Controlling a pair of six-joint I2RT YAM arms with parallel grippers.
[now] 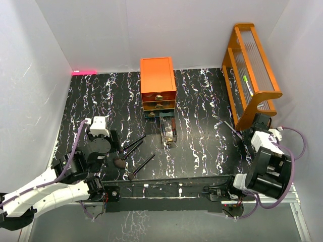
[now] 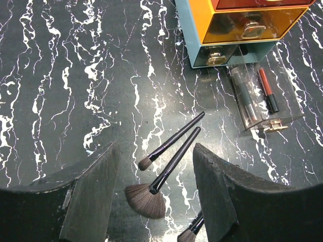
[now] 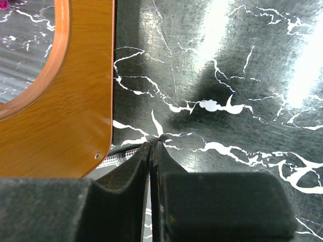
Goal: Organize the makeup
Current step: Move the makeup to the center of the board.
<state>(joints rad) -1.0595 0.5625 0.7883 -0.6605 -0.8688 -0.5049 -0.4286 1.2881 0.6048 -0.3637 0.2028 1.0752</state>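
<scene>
While the left jaws hang released above, 3 long black brushes with brown heads (image 2: 174, 138) lie on the black marbled tabletop (image 2: 75, 75). Right jaws are clenched beside the orange wooden rack (image 3: 55, 126).

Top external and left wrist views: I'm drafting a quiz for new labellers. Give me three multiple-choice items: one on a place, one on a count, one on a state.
1. Where do the brushes lie? A in the rack; B on the table; C in a drawer.
2. How many brushes show? A one; B three; C six.
3. The left gripper has its fingers: A open; B shut on a brush; C shut, empty.

Answers: B, they lie on the marbled top; B, three handles show from above; A, a wide gap shows between the fingers.
</scene>
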